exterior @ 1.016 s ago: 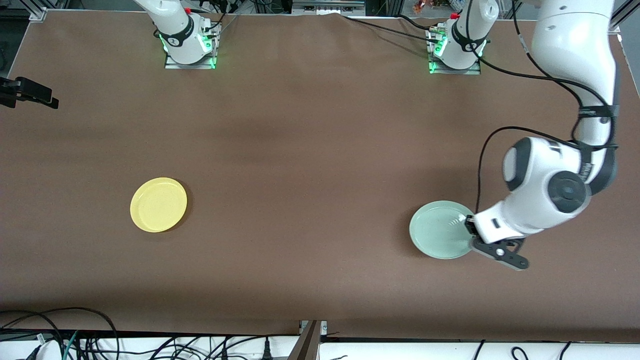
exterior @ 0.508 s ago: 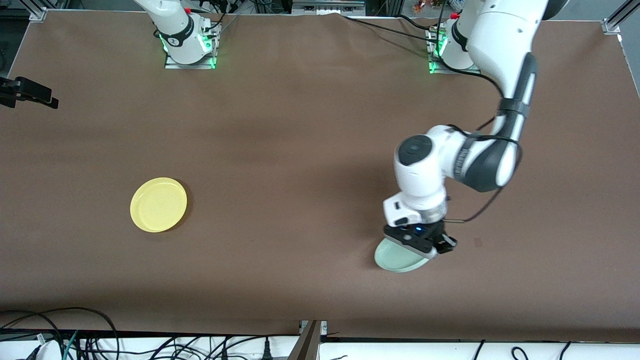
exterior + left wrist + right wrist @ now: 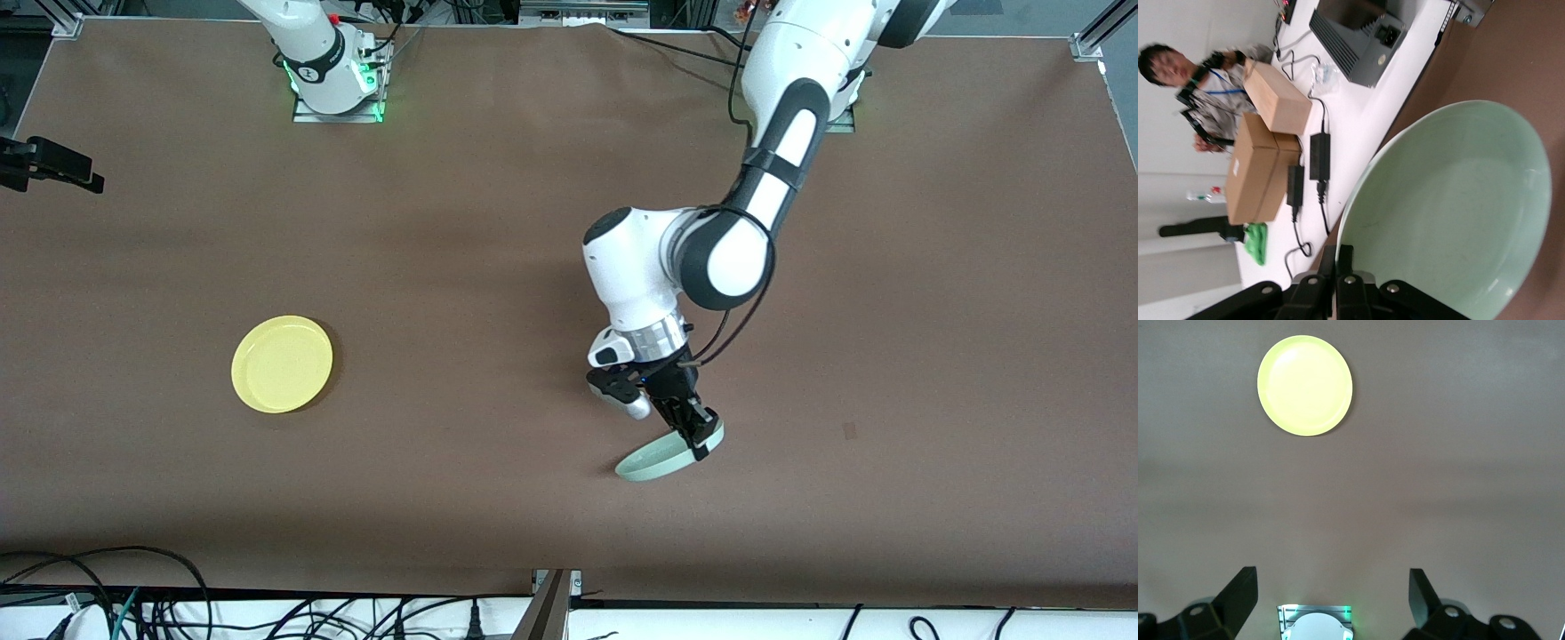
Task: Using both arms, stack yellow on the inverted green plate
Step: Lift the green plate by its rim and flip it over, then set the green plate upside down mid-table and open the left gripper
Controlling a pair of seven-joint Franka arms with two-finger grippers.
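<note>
My left gripper [image 3: 699,439] is shut on the rim of the pale green plate [image 3: 660,463] and holds it up, tilted steeply on edge, over the middle of the brown table. In the left wrist view the fingers [image 3: 1346,257] pinch the plate's rim and the green plate [image 3: 1451,213] fills much of the frame. The yellow plate [image 3: 282,364] lies flat and upright toward the right arm's end. My right gripper [image 3: 1331,581] is open and empty, high over the table, with the yellow plate [image 3: 1305,385] below it. It is at the edge of the front view.
My black right gripper juts in at the table's edge at the right arm's end. Cables [image 3: 133,587] lie along the table's near edge. The arm bases [image 3: 333,71] stand at the edge farthest from the front camera.
My left arm has lifted the green plate off the table at its own end, carried it toward the middle and tipped it from flat to steeply on edge. The yellow plate has not moved.
</note>
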